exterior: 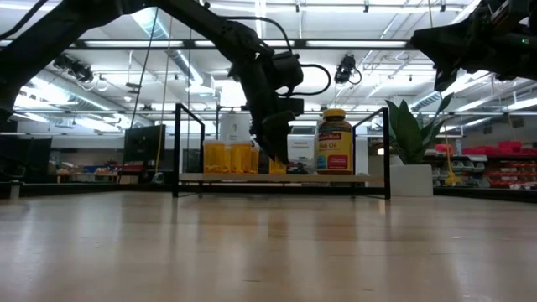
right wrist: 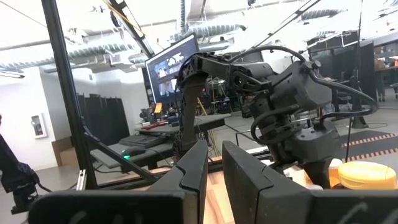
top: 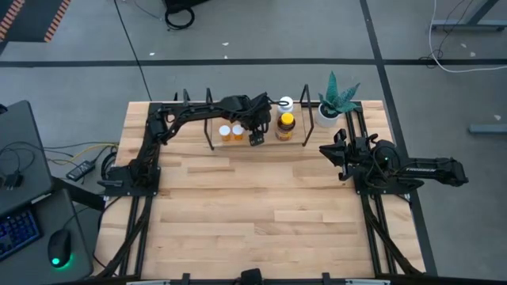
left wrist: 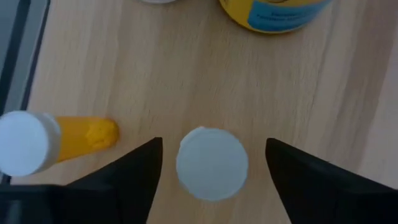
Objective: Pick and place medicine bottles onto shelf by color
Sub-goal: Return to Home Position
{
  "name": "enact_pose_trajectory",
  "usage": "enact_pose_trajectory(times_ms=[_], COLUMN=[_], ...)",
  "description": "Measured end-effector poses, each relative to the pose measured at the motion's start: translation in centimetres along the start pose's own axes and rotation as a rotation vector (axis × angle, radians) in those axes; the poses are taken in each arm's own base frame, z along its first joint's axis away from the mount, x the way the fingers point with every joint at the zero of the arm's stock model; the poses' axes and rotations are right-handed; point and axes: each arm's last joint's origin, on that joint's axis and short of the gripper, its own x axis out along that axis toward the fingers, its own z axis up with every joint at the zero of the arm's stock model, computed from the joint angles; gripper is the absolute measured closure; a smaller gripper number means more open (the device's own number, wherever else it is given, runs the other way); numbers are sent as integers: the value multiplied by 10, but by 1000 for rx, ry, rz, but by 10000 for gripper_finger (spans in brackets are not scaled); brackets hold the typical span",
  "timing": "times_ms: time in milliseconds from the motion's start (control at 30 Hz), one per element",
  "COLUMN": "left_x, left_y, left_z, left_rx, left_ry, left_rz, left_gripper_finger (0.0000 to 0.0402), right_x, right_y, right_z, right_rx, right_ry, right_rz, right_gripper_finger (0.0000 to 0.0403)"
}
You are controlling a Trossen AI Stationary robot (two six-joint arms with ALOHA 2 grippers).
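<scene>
1. At the left of the shelf (exterior: pixel 277 177), the small orange pill bottles (top: pixel 226 132) stand grouped on the board with their white caps up.
2. Just right of them, the left gripper (top: pixel 255 136) hangs low over the board. Its fingers are spread to either side of one more pill bottle (left wrist: pixel 211 163), with bare wood showing on both sides of the cap, so the bottle stands free and ungripped.
3. Further right on the shelf, the bigger white bottle (top: pixel 285 104) stands at the back. The dark amber yellow-capped bottle (top: pixel 286 125) is in front of it.
4. The potted plant (top: pixel 333 107) sits by the shelf's right end.
5. The right gripper (top: pixel 336 154) waits at the table's right side, apart from the shelf. Its fingers are drawn almost together with nothing between them.
6. No bottle shows on the tabletop (top: pixel 261 214) off the shelf, so the placing looks finished, with orange to the left and the two big bottles to the right. What seems left is for the left arm to lift clear and pull away.
7. The high view shows only two orange bottles beside the left arm. The low view shows a wider orange row, but the bottles merge and I cannot count them. Only the left wrist view shows the gaps beside the cap. The right wrist view best shows how the right fingers stand.
</scene>
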Motion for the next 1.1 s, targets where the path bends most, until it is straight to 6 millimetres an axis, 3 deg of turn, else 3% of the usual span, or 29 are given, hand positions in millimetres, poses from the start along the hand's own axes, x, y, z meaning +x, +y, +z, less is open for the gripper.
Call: enact_pose_trajectory(times_ms=[267,433,633,733,967,1100], left_x=[-15,-46,-112,-156,-257,-302], left_y=[-4,-5,-11,-17,-24,-26], left_z=[4,9,12,6,-21,-42], left_rx=[50,72,84,116,99,72], left_ry=[-39,-105,-240,-316,-534,-632], left_rz=[17,28,45,51,72,72], left_gripper_finger=[97,97,104,108,128,142], right_x=[0,0,0,0,0,0], right_y=[0,0,0,0,0,0], right_z=[0,0,0,0,0,0], right_rx=[0,0,0,0,0,0], right_ry=[-1,-2,-2,-2,-2,-2], right_rz=[1,0,1,0,0,1], right_gripper_finger=[346,346,346,346,346,346])
